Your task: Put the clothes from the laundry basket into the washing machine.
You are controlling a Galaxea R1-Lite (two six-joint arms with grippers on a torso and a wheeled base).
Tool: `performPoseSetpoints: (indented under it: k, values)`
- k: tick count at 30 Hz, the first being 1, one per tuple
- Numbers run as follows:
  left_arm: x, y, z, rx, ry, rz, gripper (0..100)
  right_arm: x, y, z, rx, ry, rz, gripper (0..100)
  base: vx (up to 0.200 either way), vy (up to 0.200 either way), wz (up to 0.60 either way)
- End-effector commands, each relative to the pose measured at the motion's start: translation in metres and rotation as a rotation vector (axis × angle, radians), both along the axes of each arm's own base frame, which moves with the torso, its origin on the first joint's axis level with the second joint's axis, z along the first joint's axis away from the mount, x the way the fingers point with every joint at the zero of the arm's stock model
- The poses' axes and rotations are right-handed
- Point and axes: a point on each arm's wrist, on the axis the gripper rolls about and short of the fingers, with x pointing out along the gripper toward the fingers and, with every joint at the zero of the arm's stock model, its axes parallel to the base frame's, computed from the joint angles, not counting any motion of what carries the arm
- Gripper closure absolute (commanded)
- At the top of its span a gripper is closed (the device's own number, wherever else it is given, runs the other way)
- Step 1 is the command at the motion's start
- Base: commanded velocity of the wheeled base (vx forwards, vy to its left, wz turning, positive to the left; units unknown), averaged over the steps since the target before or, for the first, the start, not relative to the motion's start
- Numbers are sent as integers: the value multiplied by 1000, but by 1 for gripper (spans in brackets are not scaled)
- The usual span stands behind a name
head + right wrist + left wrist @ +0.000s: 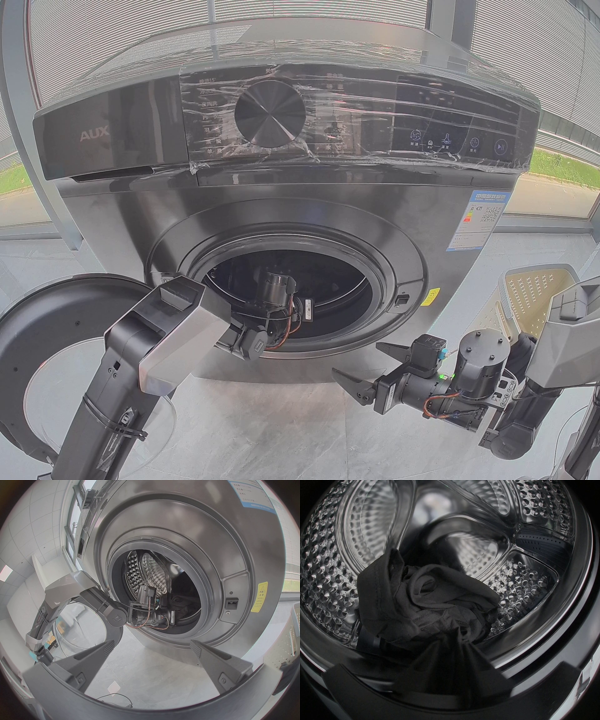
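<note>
1. Closest in: the black, wedge-fingered right pincer (356, 359) hangs low in front of the machine, above the pale grey tiled floor (281, 431). Its jaws are wide apart with nothing in them. My guess is it's parked there so the other arm gets the opening to itself, while being handy for the next grab.
2. Just beside that arm is the off-white perforated plastic laundry basket (539, 294). You only get its rim and upper wall, because the arm cuts off the rest. No idea how much is left in it.
3. The round, dark-framed glass door (56, 350) is swung right out to the left, so nothing blocks the way in.
4. The grey steel front-loading washing machine (381, 212) has the left arm (169, 337) reaching through its opening, with the left pincer (176, 612) inside. That pincer is nearly shut, and dark fabric is draped across it in its own wrist view.
5. The task's thing, the dark bunched-up clothes (425, 605), sits low in the dimpled shiny metal drum (325, 573), towards the front. One flap rides up the wall and a fold trails back towards the pincer. It looks like the drop-off step to me.
6. Furthest back, the rear of the drum is murky, and I can't say whether that's one garment or several.
</note>
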Motion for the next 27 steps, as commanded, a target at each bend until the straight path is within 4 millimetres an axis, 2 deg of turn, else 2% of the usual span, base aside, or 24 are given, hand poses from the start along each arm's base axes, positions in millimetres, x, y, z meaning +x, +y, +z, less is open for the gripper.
performPoseSetpoints:
  k: [1,6,12,16,18,23,27]
  values:
    - [2,1,-4,-2,3,6,100,0,0,0,1,-1,0,0,0,0,0]
    - [9,4,8,-29,-33,19,100,0,0,0,1,-1,0,0,0,0,0]
    - [34,11,44,-120,-185,71,100,0,1,0,2,-2,3,0,0,0,0]
    - [42,12,54,-147,-238,84,100,0,1,0,1,-1,3,0,0,0,0]
    - [45,10,53,-155,-255,88,100,0,1,0,1,-1,2,0,0,0,0]
    - [50,12,37,-145,-251,109,100,0,0,-1,0,0,0,0,0,0,0]
    - [50,13,37,-145,-252,112,100,0,0,0,2,-2,2,0,0,0,0]
